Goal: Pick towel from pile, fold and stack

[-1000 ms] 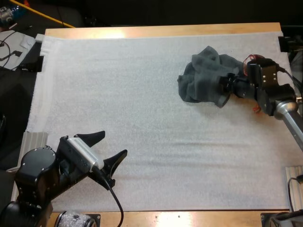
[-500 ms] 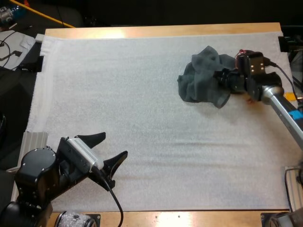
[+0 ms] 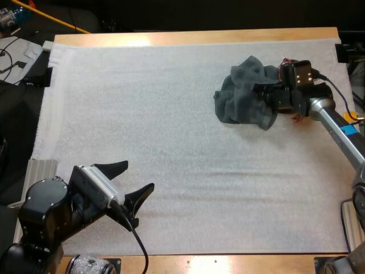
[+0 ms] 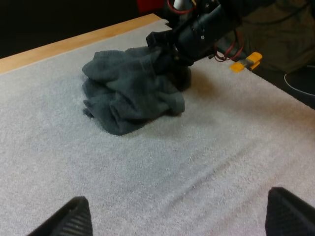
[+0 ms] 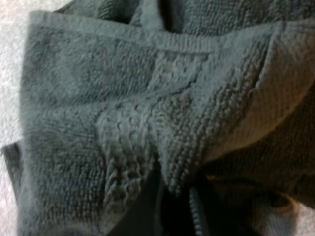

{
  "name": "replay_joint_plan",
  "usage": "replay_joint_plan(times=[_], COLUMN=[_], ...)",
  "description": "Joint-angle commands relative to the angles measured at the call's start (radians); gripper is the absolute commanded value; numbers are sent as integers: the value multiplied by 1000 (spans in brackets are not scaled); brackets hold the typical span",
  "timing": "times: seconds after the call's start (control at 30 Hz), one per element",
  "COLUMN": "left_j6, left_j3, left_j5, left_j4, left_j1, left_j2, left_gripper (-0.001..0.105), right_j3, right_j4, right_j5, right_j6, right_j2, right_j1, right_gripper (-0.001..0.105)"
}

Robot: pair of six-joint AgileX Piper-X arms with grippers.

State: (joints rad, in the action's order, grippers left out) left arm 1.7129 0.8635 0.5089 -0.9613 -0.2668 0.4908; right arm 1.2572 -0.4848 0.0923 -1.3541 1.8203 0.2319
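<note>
The crumpled dark grey-green towel (image 3: 242,97) lies far right on the white cloth (image 3: 171,114), a fold at its right edge clamped in my right gripper (image 3: 265,94) (my left gripper (image 3: 136,176), fingers apart, sits well away at the near-left corner).

The place reads as a robotics lab bench. Two black robot arms, the left arm (image 3: 51,211) and the right arm (image 3: 336,123), work at a plain wooden table (image 3: 194,37) whose top is covered by a white cloth. A ribbed metal plate (image 3: 41,169) sits at the table's left edge, and loose wires (image 3: 11,57) lie on a white sheet beside the table. The surroundings beyond are dark. A crumpled towel (image 3: 245,97) lies on the cloth.
</note>
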Motion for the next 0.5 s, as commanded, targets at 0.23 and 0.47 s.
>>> replay_joint_plan(times=[0.23, 0.47], left_j6=[10, 9], left_j3=[5, 5], left_j5=[13, 15], left_j4=[8, 8], left_j1=[-3, -4], left_j2=[4, 0], left_gripper=[70, 70], right_j3=[5, 6], right_j4=[-63, -122], right_j5=[-7, -4], right_j6=[-172, -200], right_j2=[-240, -430], right_j1=[21, 30], right_gripper=[1, 1])
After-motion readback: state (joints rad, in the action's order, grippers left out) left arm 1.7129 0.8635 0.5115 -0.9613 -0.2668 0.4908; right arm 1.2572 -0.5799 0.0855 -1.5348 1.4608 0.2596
